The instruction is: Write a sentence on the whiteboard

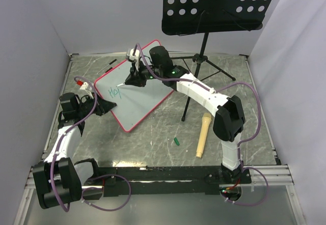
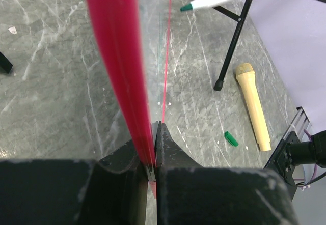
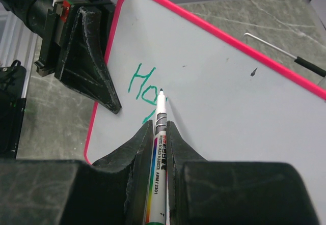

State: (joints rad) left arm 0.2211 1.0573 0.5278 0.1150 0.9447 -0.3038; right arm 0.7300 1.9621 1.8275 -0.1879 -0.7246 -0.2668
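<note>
The whiteboard (image 1: pixel 137 87), white with a pink-red frame, is held tilted above the table; it fills the right wrist view (image 3: pixel 229 92). Teal letters of the sentence (image 1: pixel 114 91), about "Ho" and a further stroke, stand near its left end (image 3: pixel 142 85). My right gripper (image 1: pixel 133 76) is shut on a white marker (image 3: pixel 159 133), whose tip sits at the board right of the letters. My left gripper (image 1: pixel 108 106) is shut on the board's left frame edge (image 2: pixel 122 72), seen edge-on in the left wrist view. The marker tip also shows there (image 2: pixel 204 1).
A black perforated music stand (image 1: pixel 219 6) rises at the back right, its tripod legs (image 1: pixel 204 62) beside the board. A wooden microphone (image 1: pixel 202 134) and a green marker cap (image 1: pixel 176 141) lie right of the board. A thin black-handled tool (image 1: pixel 108 62) lies at the back left.
</note>
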